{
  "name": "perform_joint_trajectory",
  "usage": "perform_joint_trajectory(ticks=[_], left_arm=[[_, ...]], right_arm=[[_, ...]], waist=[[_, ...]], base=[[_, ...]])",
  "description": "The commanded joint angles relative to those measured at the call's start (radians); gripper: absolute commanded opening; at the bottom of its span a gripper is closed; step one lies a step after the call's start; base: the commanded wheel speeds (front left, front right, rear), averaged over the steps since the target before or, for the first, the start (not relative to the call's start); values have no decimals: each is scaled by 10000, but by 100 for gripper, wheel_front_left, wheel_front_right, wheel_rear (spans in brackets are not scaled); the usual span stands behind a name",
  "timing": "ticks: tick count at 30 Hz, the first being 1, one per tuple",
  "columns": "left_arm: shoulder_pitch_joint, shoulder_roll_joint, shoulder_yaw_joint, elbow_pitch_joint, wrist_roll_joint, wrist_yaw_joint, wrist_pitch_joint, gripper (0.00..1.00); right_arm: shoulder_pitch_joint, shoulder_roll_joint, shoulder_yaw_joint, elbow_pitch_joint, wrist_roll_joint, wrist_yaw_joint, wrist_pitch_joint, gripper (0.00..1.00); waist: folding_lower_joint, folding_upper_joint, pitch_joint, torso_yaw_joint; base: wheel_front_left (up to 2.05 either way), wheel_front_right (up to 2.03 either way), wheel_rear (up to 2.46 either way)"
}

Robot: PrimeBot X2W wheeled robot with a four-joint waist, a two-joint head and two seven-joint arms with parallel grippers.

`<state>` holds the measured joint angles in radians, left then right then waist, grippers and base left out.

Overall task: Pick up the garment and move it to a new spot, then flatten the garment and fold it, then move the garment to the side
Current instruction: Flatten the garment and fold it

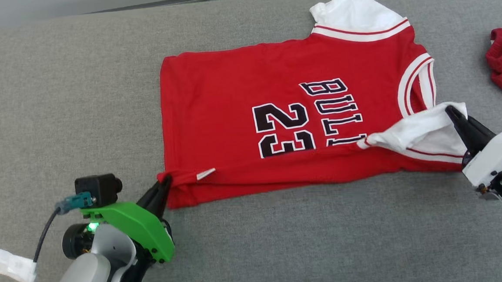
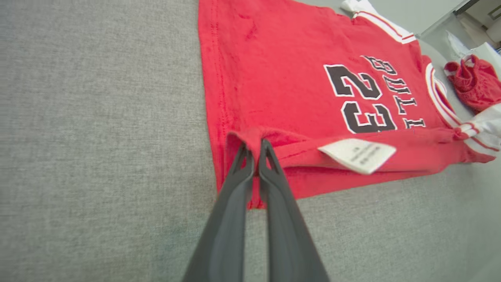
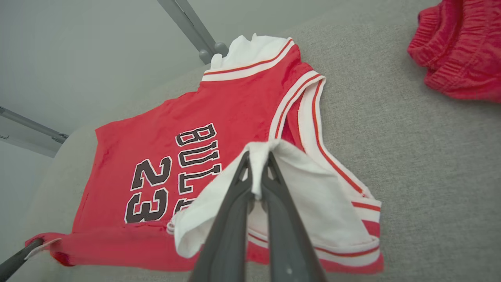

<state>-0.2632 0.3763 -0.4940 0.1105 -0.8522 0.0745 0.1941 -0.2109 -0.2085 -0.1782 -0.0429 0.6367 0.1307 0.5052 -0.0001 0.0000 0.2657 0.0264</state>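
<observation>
Jersey (image 1: 233, 129) stretches between left pincer (image 1: 165, 182) and right pincer (image 1: 452, 113), both clamping it.

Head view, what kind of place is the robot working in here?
Probably a lab or test bench for folding clothes: a grey fabric-covered table, a red jersey pinched by the left gripper and right gripper, bare metal bars behind.

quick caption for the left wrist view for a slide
Left claw shut on the folded-over hem corner of the red jersey, white tag beside it.
</observation>
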Motion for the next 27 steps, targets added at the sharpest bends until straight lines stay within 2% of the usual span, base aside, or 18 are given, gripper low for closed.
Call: perform_joint_trajectory(ticks=[1, 5, 6, 7, 8, 12, 17, 20, 24, 27], left_arm=[[-331, 12, -17, 162, 40, 50, 115, 0], [-994, -172, -75, 699, 104, 74, 323, 0], [-1114, -263, -114, 834, 157, 81, 320, 16], [-1207, -335, -135, 881, 193, 47, 246, 33], [-1327, -422, -166, 963, 185, -37, 203, 100], [-1403, -580, -122, 1021, 102, -136, -85, 100], [-486, -338, 191, 445, -88, 96, -461, 100], [118, -159, 212, -3, -207, 251, -426, 100], [490, -196, 26, -51, -243, 372, -227, 100], [391, -329, -35, 119, -287, 419, -213, 100]], right_arm=[[-288, -62, 14, 179, -193, -2, 35, 0], [-896, -24, 188, 727, -513, -2, -100, 0], [-1025, -29, 265, 840, -597, -2, -214, 13], [-1101, -57, 280, 925, -713, -2, -316, 40], [-1167, -99, 320, 1064, -845, -2, -405, 100], [-1130, -296, 453, 1107, -1265, -2, -907, 100], [-373, -1129, 820, 468, -2074, -4, -1580, 100], [363, -1612, 963, 79, -2233, -4, -1334, 100], [1002, -2068, 1182, 36, -2508, -4, -940, 100], [995, -2098, 1224, 179, -2753, -4, -858, 100]], waist=[[1, 0, 245, 124], [1, 0, 425, 215], [1, 0, 450, 226], [1, 0, 482, 229], [1, 0, 529, 234], [1, 0, 605, 219], [1, 0, 611, 44], [1, 0, 655, 0], [1, 0, 845, -30], [1, 0, 971, -27]], base=[[0, 0, 0], [0, 0, 0], [0, 0, 0], [0, 0, 0], [0, 0, 0], [0, 0, 0], [0, 0, 0], [0, 0, 0], [0, 0, 0], [0, 0, 0]])
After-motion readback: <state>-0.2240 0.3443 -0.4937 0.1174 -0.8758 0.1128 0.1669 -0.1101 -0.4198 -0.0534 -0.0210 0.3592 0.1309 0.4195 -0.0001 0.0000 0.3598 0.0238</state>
